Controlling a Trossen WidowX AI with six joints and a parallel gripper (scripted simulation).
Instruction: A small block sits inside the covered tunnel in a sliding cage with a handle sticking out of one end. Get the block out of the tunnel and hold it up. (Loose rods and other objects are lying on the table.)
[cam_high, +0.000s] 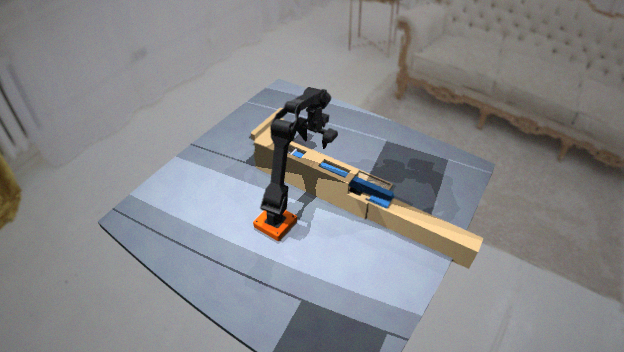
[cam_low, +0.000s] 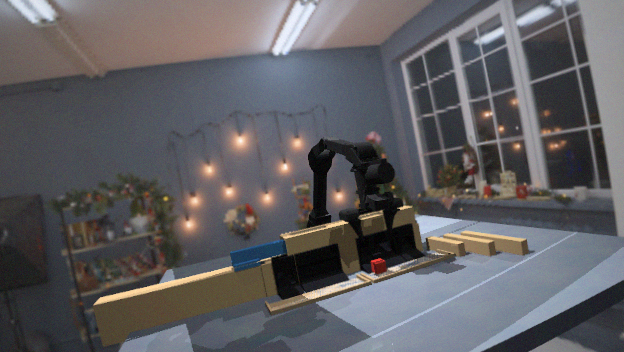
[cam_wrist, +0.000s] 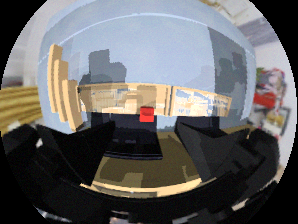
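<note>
In the top view, the black arm (cam_high: 280, 165) is rising from its orange base (cam_high: 261, 228) and bending toward 1 o'clock, over the wooden housing (cam_high: 327, 190) (cam_low: 320, 236) (cam_wrist: 150, 175). The gripper (cam_high: 314, 137) (cam_low: 375, 235) (cam_wrist: 147, 125) is pointing down near the housing's 11 o'clock end, its fingers standing wide apart with nothing between them. A blue bar (cam_high: 372, 189) (cam_low: 257, 255) is lying toward 4 o'clock along the housing, and a long wooden beam (cam_high: 430, 227) (cam_low: 165, 292) is extending beyond it.

In the exterior view, the red block (cam_low: 379, 266) (cam_wrist: 146, 114) is sitting outside the dark opening, at the framed strip (cam_low: 320, 298) (cam_wrist: 125, 85) along the housing's foot, below the gripper toward 6 o'clock. Three loose rods (cam_low: 472, 243) (cam_wrist: 62, 90) are lying at 3 o'clock from the block.

In the wrist view, the block is showing at the centre, ungripped, and the rods are lying around 10 o'clock. The fingers are flanking the view, spread apart.
</note>
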